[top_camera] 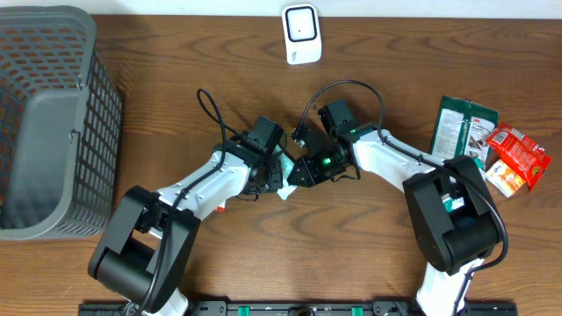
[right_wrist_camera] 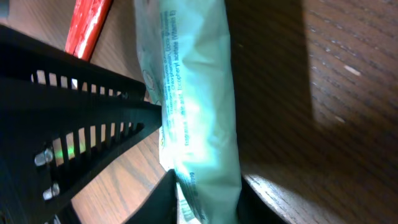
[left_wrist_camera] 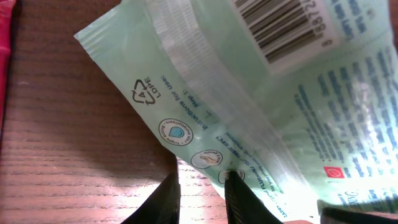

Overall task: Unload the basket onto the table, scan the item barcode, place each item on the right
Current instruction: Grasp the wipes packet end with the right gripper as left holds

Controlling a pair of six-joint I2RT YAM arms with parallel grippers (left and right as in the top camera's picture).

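A pale green plastic packet (top_camera: 285,190) lies mid-table between both arms. Its barcode (left_wrist_camera: 283,28) faces up in the left wrist view, with printed text and a recycling mark below it. My right gripper (right_wrist_camera: 208,202) is closing on the packet (right_wrist_camera: 196,93), which fills the gap between the two fingers. My left gripper (left_wrist_camera: 202,196) stands narrowly open just at the packet's (left_wrist_camera: 249,112) edge; only wood shows between its fingers, and the right fingertip (left_wrist_camera: 235,186) touches the plastic. The white scanner (top_camera: 301,33) stands at the table's far edge.
A grey mesh basket (top_camera: 53,132) fills the left side. A dark green packet (top_camera: 463,127) and a red one (top_camera: 516,156) lie at the right. A red item (right_wrist_camera: 87,25) lies beside the green packet. The left arm's black slotted body (right_wrist_camera: 68,124) is close to my right gripper.
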